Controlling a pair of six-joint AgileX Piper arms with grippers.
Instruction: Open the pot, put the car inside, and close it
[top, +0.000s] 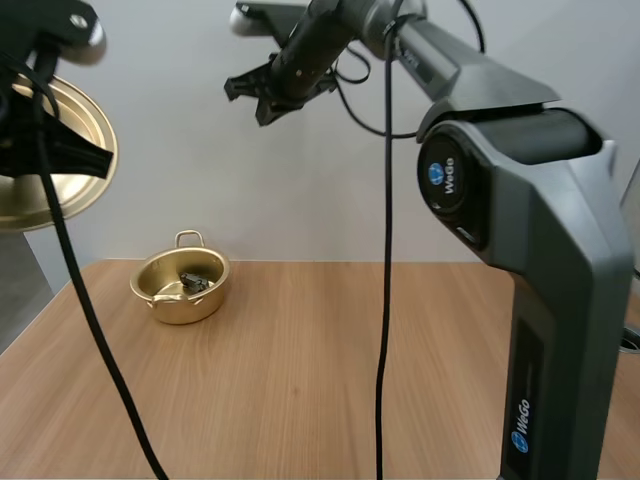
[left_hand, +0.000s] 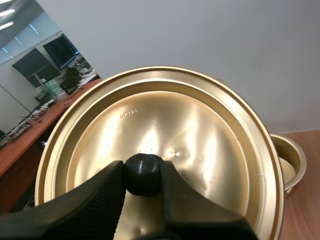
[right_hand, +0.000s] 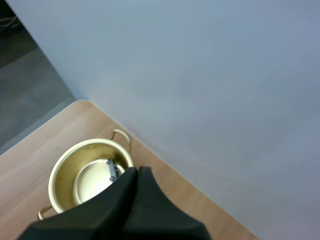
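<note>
**Left wrist view: lid (left_hand: 200, 130) up, car (top: 193, 282) in the pot (top: 185, 306)**

Closest to you, your left hand (left_hand: 142, 182) is clamped on the lid's black knob (left_hand: 141, 172). It holds the gold lid up in the air, with the pot's rim just past the lid's edge. Your right hand (right_hand: 134, 182) is clenched on nothing, fingers pressed together, high over the table (top: 320, 370). Farther off, the pot stands open near the table's far left corner, and the small dark car lies inside it.
</note>
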